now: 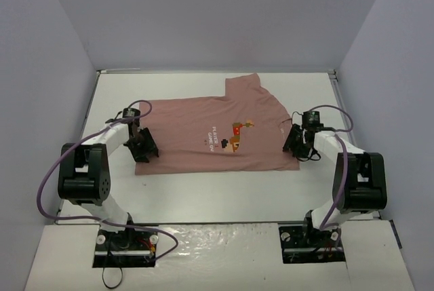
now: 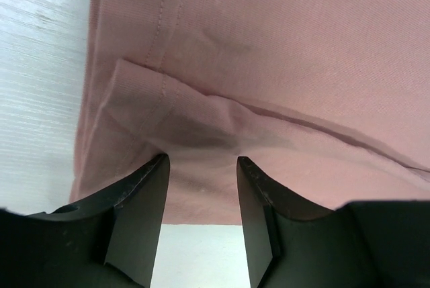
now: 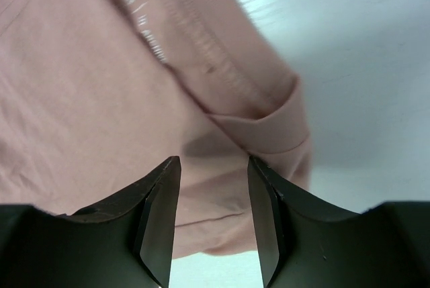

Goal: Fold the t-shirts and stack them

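Salmon-pink cotton lay spread across the white table (image 1: 224, 196) as the t-shirt (image 1: 196, 138) stretched from the left gripper (image 1: 144, 148) at one end to the right gripper (image 1: 296, 143) at the other. One sleeve (image 1: 243, 87) jutted out on the far side of both. Each gripper's jaws stood part-way apart, astride the shirt's edge with cloth lying between the fingers, and no pinch was visible. The fabric looked light, limp and apt to sag or bunch, so it was probably best taken at the stitched edges just ahead of each set of fingertips, both ends together. Only the overhead camera showed the whole garment and its pixel-figure print (image 1: 235, 136), midway between the grippers. Only the wrist cameras showed the seam stitching, a doubled-over layer ahead of the left fingers (image 2: 144, 194), and ribbed trim with small lettering beyond the right fingers (image 3: 158, 197).
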You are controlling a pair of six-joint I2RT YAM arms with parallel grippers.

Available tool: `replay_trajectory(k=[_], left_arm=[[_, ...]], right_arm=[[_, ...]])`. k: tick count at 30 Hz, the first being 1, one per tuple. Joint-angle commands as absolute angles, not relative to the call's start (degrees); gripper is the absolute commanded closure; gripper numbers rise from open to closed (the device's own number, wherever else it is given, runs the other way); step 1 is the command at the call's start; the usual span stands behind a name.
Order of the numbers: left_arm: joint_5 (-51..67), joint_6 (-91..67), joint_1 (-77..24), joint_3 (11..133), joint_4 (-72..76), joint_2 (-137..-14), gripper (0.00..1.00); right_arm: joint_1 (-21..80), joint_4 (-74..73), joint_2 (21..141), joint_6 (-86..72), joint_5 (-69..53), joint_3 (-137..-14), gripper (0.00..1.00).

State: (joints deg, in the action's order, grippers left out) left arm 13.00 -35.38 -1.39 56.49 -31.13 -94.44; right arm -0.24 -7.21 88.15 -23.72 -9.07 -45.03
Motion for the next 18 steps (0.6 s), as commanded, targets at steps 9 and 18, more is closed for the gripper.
replay_trajectory(k=[9, 18], left_arm=[[10.7, -32.3, -2.9, 60.6, -32.9, -84.2, 0.52], [10.6, -32.5, -3.4, 58.7, -30.2, -89.2, 0.52]], right_arm=[[19.3, -9.6, 86.6, -23.6, -7.6, -59.7, 0.58], [32.3, -7.8, 93.1, -30.8, -12.7, -61.2, 0.59]])
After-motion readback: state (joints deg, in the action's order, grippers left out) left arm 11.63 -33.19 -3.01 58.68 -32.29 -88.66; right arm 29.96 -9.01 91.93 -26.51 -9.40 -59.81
